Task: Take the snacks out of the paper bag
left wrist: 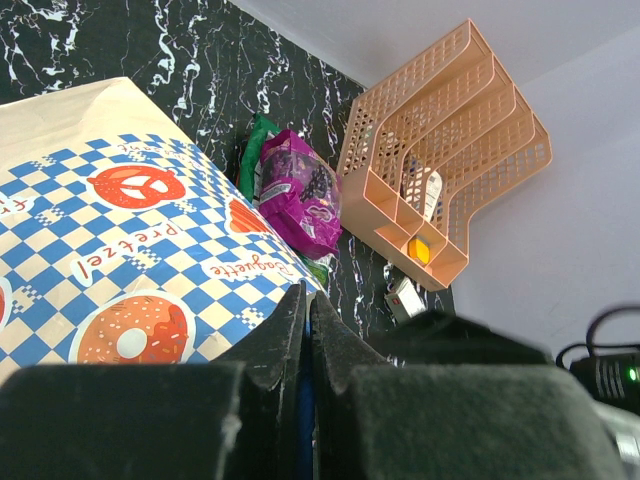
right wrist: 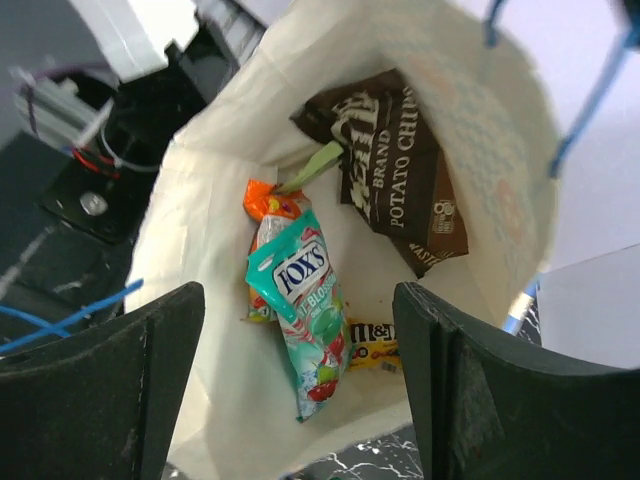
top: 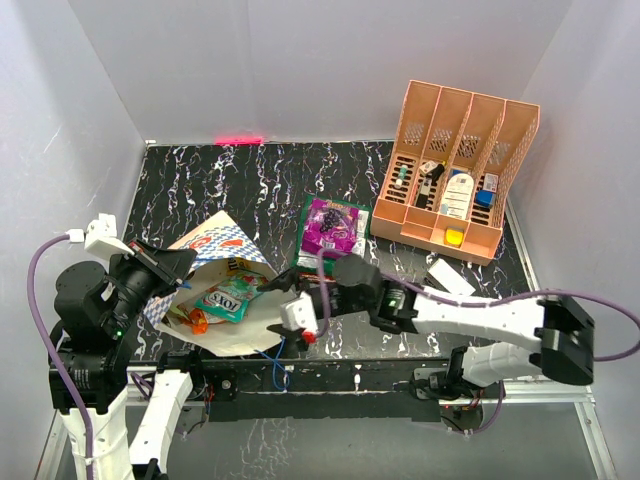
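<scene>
Left jaws: pressed shut on the paper bag's blue cord handle. Our left wrist camera shows a sliver of blue between the dark fingers.
Left arm: from overhead, we see its grip propping the bag's upper wall off the bench.
Right jaws: spread wide at the bag's mouth, gripping nothing. The padded fingers frame the opening without touching the paper that we can see.
Paper bag: on its side at the near left of the bench, mouth turned toward the right arm, blue-checked outside uppermost.
Inside, right wrist view: a teal packet lies mid-bag, overlapping an orange wrapper. A dark brown chip bag rests against the wall, and a small brown-and-yellow packet sits by the teal one's lower end.
Overhead view: we make out clearly the teal and orange packs in the mouth.
Already out: a purple packet lies over a green packet on the bench, just beyond the bag. The left wrist camera also catches them past the checked wall.
White flat box: on the bench, near the rack's front.
Orange rack: far right, with small bottles and a yellow block in its front slots.
</scene>
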Controlling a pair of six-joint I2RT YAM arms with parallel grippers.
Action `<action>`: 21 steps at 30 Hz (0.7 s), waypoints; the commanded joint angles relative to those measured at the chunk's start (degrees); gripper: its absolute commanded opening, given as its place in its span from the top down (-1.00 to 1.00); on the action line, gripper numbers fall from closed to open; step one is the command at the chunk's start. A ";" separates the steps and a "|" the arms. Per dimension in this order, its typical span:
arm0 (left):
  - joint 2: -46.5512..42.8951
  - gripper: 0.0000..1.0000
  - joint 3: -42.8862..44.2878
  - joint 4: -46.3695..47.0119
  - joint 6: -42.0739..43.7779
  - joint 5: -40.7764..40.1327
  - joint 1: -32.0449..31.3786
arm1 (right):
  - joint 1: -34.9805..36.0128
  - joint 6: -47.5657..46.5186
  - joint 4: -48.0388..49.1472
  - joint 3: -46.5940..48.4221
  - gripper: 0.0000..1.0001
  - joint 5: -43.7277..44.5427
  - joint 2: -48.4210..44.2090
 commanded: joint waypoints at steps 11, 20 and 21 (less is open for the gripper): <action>0.76 1.00 1.22 0.26 0.46 0.59 -0.19 | 6.25 -20.71 -4.31 16.45 -0.54 28.98 28.45; 0.93 1.00 1.20 0.22 0.16 -0.14 -0.12 | 6.89 -23.10 -3.84 23.27 -0.47 39.22 39.62; 0.94 1.00 1.29 0.11 0.21 -0.21 -0.17 | 6.89 -23.45 -3.74 24.11 -0.47 40.57 40.84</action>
